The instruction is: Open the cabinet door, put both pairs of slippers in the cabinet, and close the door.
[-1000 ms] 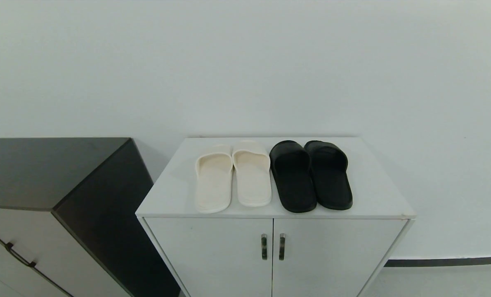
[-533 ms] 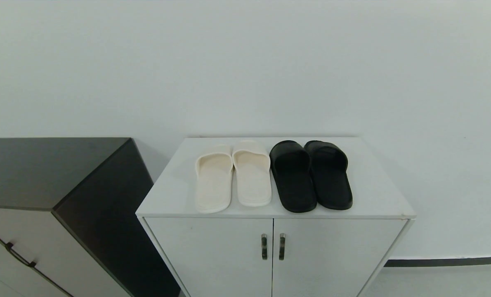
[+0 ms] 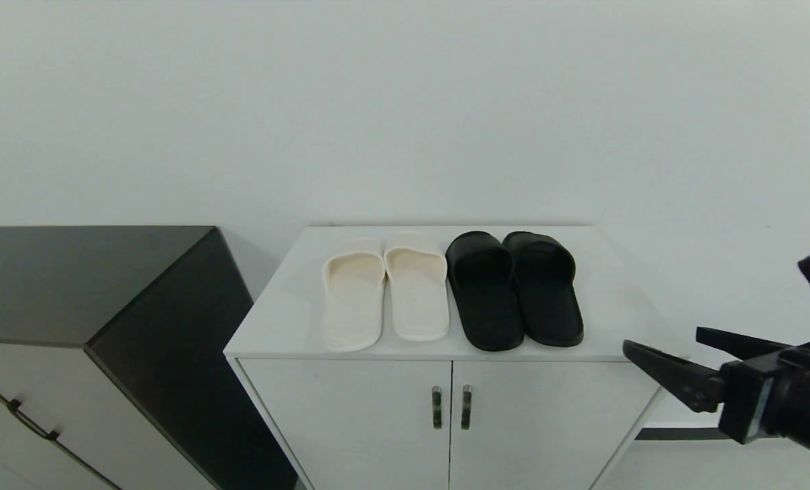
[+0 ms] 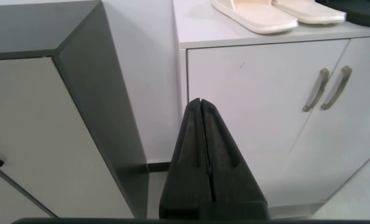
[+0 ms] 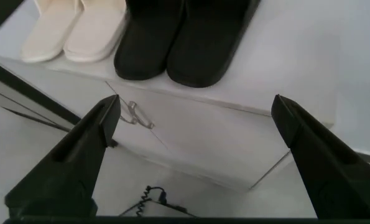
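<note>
Right gripper [image 3: 662, 339]: fingers [image 3: 663, 373] apart, near cabinet [image 3: 548, 422] corner; could nudge black slippers [image 3: 514, 289] reaching handles [image 3: 465, 407]. Left gripper [image 4: 201, 106]: fingers together.

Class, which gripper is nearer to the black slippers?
Right. The right gripper, open, is off the cabinet's right front corner, near the black slippers; the left gripper, shut, is lower, facing the cabinet's front.

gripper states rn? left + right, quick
Left gripper: closed, holding nothing.
Right gripper: open, holding nothing.
</note>
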